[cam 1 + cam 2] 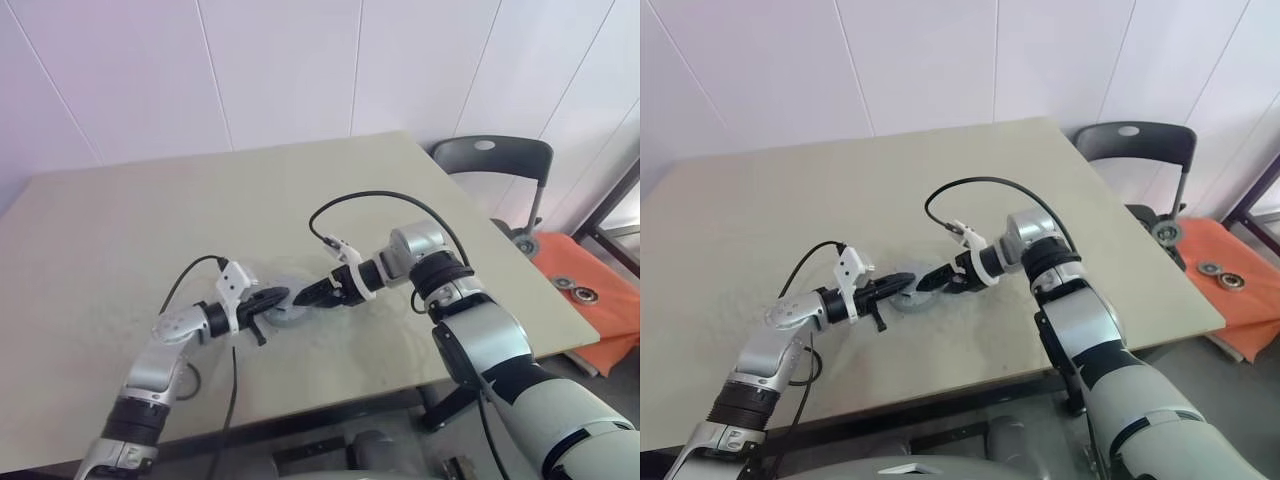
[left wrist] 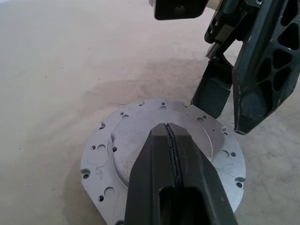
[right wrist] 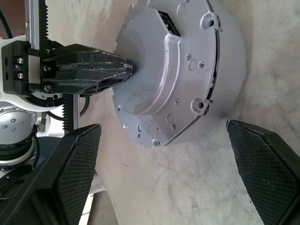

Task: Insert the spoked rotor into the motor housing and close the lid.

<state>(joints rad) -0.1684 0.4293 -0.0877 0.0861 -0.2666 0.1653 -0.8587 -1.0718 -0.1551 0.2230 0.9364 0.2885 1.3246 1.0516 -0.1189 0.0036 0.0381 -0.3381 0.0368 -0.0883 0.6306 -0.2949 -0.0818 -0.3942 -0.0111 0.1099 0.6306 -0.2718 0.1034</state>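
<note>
Motor housing (image 2: 140, 140): matt, scuffed silver-grey metal with drilled holes. Tabletop (image 1: 150, 230): matt beige, faintly mottled. Right hand (image 3: 161, 173): black plastic fingers with cross-hatched textured pads (image 3: 75, 164). Left hand (image 2: 171, 136): smooth black plastic.

Beige tabletop (image 1: 150, 220), just one part sitting on it

A round silver-grey motor housing (image 2: 140, 136) is lying flat near the front-middle, lid side up, and the surface around it is looking a bit smudged.
</note>
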